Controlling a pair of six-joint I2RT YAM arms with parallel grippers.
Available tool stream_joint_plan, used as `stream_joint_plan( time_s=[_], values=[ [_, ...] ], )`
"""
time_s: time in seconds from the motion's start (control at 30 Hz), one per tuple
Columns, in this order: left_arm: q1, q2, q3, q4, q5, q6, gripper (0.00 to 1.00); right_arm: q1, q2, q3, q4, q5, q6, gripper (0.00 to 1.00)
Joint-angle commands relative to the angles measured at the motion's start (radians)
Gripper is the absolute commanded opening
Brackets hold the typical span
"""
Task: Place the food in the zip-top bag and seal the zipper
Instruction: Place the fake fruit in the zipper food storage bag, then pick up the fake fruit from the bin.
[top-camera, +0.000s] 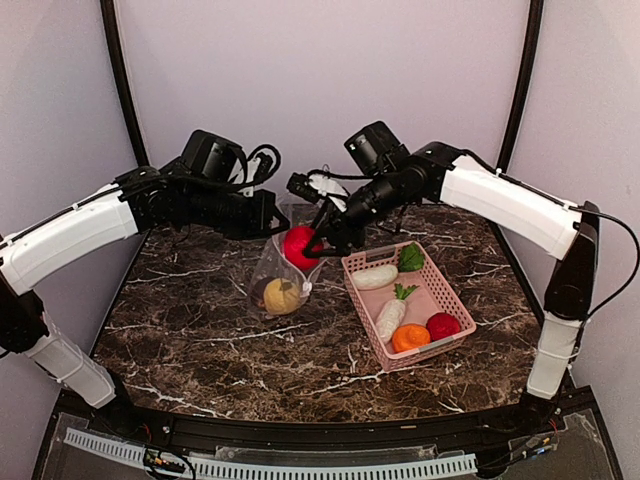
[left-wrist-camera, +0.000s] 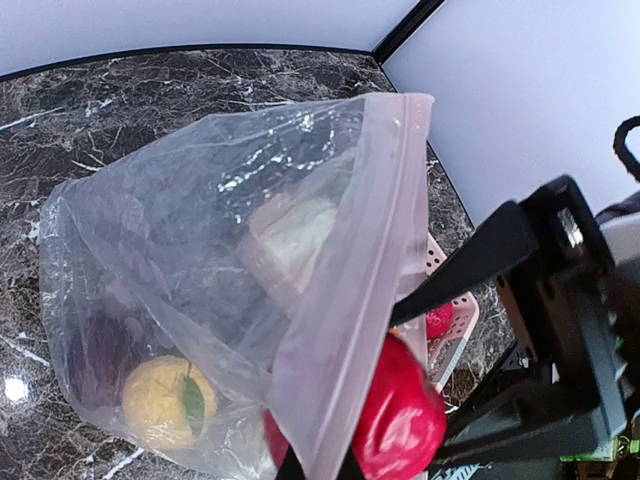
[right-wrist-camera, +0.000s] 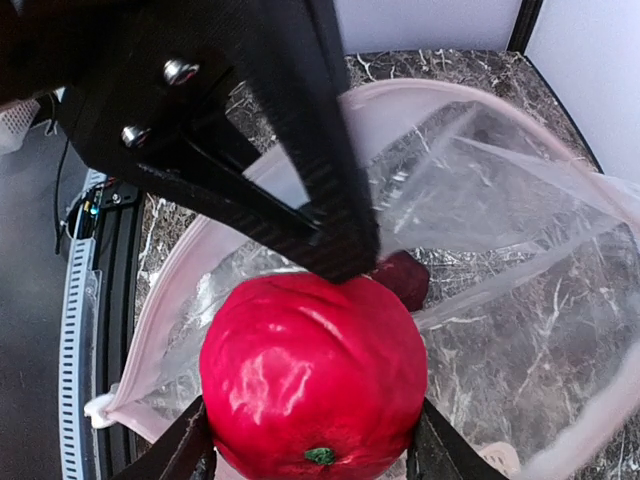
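Observation:
My left gripper (top-camera: 270, 228) is shut on the mouth edge of the clear zip-top bag (top-camera: 272, 272) and holds it up and open; in the left wrist view (left-wrist-camera: 320, 466) the pale zipper strip (left-wrist-camera: 372, 230) runs up from its jaws. My right gripper (top-camera: 308, 244) is opening around a red ball (top-camera: 297, 248) at the bag's mouth; the right wrist view (right-wrist-camera: 315, 400) shows the ball (right-wrist-camera: 315, 375) between both fingers, above the opening. Inside the bag lie a yellow-peach ball (left-wrist-camera: 165, 400) and a dark purple piece (right-wrist-camera: 402, 279).
A pink mesh basket (top-camera: 444, 290) stands right of the bag. It holds two white radishes (top-camera: 376, 277), a green leafy piece (top-camera: 411, 258), an orange (top-camera: 409, 337) and a red ball (top-camera: 443, 325). Walls close in at the back and both sides.

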Motion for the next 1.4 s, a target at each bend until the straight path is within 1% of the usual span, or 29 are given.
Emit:
stream_joint_plan(
  time_s=[0.0,0.07,0.17,0.23,0.4,0.5,0.7,0.87,0.9,0.93,0.97,1.0,1.03,1.07,1.1,1.17,1.2,1.27,1.3,1.37],
  values=[
    [-0.006,-0.042,-0.034,0.051,-0.018,-0.004,0.01,0.079,0.041,0.042,-0.011,0.172,-0.049,0.63],
    [-0.006,-0.044,-0.038,0.050,-0.025,-0.003,0.01,0.098,0.046,0.056,-0.011,0.229,-0.054,0.70],
    [-0.006,-0.044,-0.046,0.049,-0.030,-0.001,0.01,0.108,0.047,0.089,-0.021,0.273,-0.050,0.80],
    [-0.006,-0.044,-0.052,0.048,-0.033,-0.001,0.01,0.108,0.038,0.110,-0.029,0.285,-0.050,0.83],
    [-0.006,-0.045,-0.061,0.049,-0.039,0.002,0.01,0.108,-0.024,0.115,-0.039,0.314,-0.092,0.84],
    [-0.006,-0.047,-0.062,0.046,-0.044,0.006,0.01,0.105,-0.104,0.079,-0.038,0.346,-0.139,0.84],
    [-0.004,-0.049,-0.055,0.032,-0.064,0.022,0.01,0.082,-0.277,-0.091,-0.012,0.378,-0.229,0.84],
    [-0.003,-0.051,-0.006,-0.017,-0.082,0.066,0.01,-0.012,-0.401,-0.251,-0.013,0.338,-0.250,0.83],
    [-0.003,-0.047,0.051,-0.071,-0.099,0.114,0.01,-0.037,-0.423,-0.283,-0.014,0.321,-0.247,0.83],
    [-0.003,-0.030,0.094,-0.180,-0.129,0.144,0.01,-0.062,-0.444,-0.313,-0.014,0.303,-0.244,0.83],
    [-0.003,-0.017,0.209,-0.253,-0.154,0.203,0.01,-0.083,-0.461,-0.345,-0.015,0.292,-0.239,0.82],
    [-0.002,0.014,0.266,-0.393,-0.213,0.229,0.01,-0.100,-0.483,-0.373,-0.017,0.287,-0.236,0.82],
    [-0.002,0.028,0.362,-0.457,-0.242,0.269,0.01,-0.117,-0.497,-0.399,-0.018,0.284,-0.234,0.82],
    [-0.002,0.051,0.382,-0.533,-0.283,0.283,0.01,-0.132,-0.508,-0.424,-0.017,0.280,-0.233,0.82],
    [-0.002,0.060,0.374,-0.550,-0.286,0.305,0.01,-0.145,-0.518,-0.444,-0.017,0.276,-0.234,0.82],
    [-0.001,0.117,0.349,-0.597,-0.213,0.324,0.01,-0.163,-0.524,-0.477,-0.016,0.276,-0.234,0.82],
    [-0.003,0.189,0.363,-0.669,-0.132,0.327,0.01,-0.168,-0.524,-0.490,-0.016,0.280,-0.235,0.82],
    [-0.015,0.289,0.449,-0.783,-0.053,0.329,0.01,-0.174,-0.518,-0.514,-0.015,0.290,-0.238,0.81],
    [-0.020,0.314,0.478,-0.792,-0.049,0.335,0.01,-0.177,-0.513,-0.525,-0.015,0.295,-0.239,0.81],
    [-0.031,0.319,0.478,-0.766,-0.047,0.344,0.01,-0.180,-0.503,-0.537,-0.017,0.303,-0.240,0.81]
  ],
)
